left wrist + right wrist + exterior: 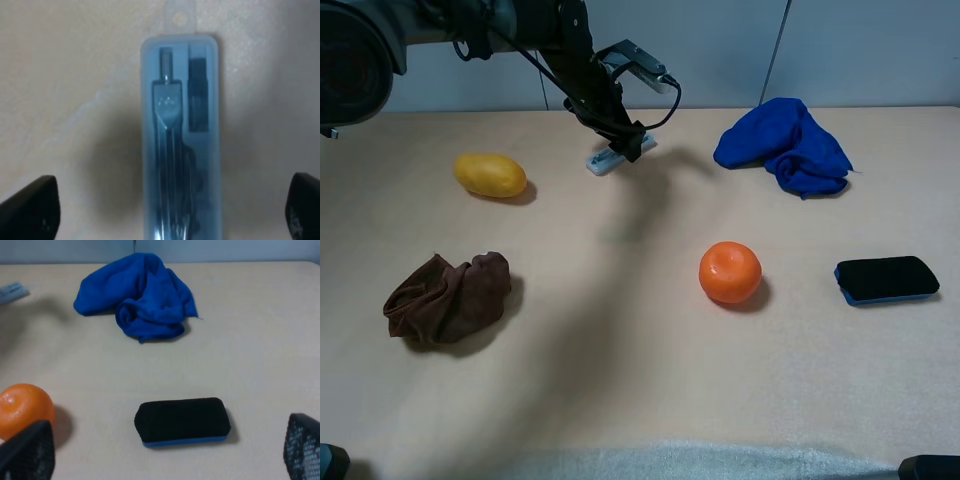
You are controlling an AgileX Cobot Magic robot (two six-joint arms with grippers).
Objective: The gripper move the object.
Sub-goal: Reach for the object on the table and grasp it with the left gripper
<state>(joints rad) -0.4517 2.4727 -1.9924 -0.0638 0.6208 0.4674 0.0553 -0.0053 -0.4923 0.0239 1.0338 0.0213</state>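
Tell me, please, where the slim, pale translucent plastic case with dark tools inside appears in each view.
Exterior high: the pale case lies at the far side of the table, left of centre, under the left gripper.
Left wrist: it fills the middle, between the open fingertips.
Right wrist: only a pale sliver, cut off at the frame edge, probably it.
Shared landmark: the crumpled blue cloth, in the exterior and right wrist views.

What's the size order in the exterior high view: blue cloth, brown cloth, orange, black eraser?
Largest: blue cloth and brown cloth, which look alike, so unranked; the blue one lies farther back.
Then: black eraser.
Smallest: orange.
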